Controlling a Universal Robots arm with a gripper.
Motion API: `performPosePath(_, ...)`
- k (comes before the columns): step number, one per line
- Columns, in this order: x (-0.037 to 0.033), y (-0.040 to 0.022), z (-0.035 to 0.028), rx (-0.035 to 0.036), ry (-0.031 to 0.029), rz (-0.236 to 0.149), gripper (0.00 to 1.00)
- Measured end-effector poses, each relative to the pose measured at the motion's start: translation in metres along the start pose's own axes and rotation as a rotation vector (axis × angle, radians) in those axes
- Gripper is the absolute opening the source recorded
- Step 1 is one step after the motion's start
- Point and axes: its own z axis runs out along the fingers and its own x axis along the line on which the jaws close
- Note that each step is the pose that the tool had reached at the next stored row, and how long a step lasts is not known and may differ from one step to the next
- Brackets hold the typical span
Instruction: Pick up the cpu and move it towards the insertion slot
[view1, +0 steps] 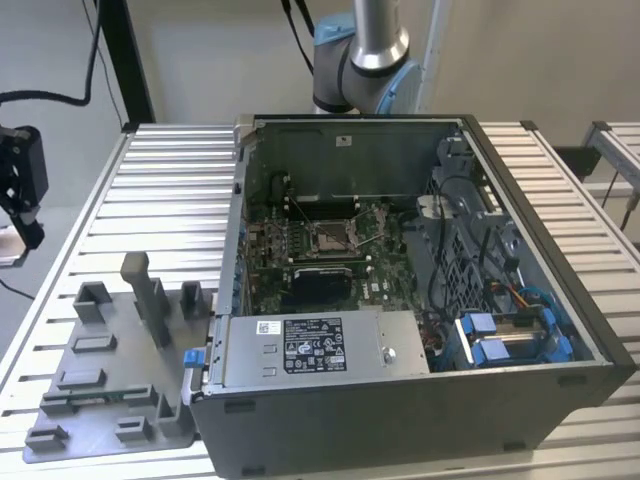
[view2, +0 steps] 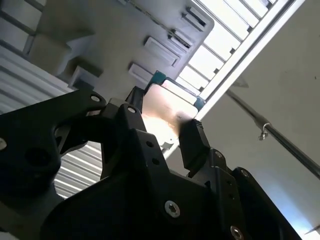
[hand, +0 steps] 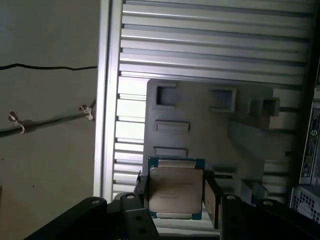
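Two black fingers (hand: 212, 197) of the end effector (hand: 176, 190) are clenched on the cpu (hand: 176, 192), one on each of two opposite sides, and both touch its edge. The chip's pale metal top faces the first wrist view, with a thin teal rim of board showing around it. In the second wrist view the same chip (view2: 165, 112) sits tilted between the finger pads (view2: 192, 142), and bright light washes over its face.

The cpu is lifted clear of the grey plastic tray (hand: 200, 145). It hangs over one end of the tray, close to the counter's (hand: 210, 50) edge, with the floor beyond.

In the exterior view the tray (view1: 110, 400) lies on the ribbed metal counter (view1: 170, 190), just to the exterior view's left of the open computer case (view1: 400, 420). The insertion slot (view1: 330, 236) sits on the green board inside that case, its silver frame around a brownish centre. It is well apart from the tray. A silver power-supply box (view1: 310, 350) lies along the case's near wall, between the slot and the camera. The arm's (view1: 365, 50) base rises behind the case.
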Motion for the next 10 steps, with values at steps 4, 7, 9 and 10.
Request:
performPosePath(4, 0.0001, -0.0009, -0.018, 0.0, 0.0, 0.0, 0.0)
performPosePath(7, 0.0, -0.0011, -0.0232, 0.002, 0.0001, 0.0, 0.0)
performPosePath(9, 0.0001, -0.0011, -0.0232, 0.0034, 0.0002, 0.0, 0.0)
performPosePath(10, -0.0005, -0.0011, -0.0232, 0.0036, 0.0003, 0.0, 0.0)
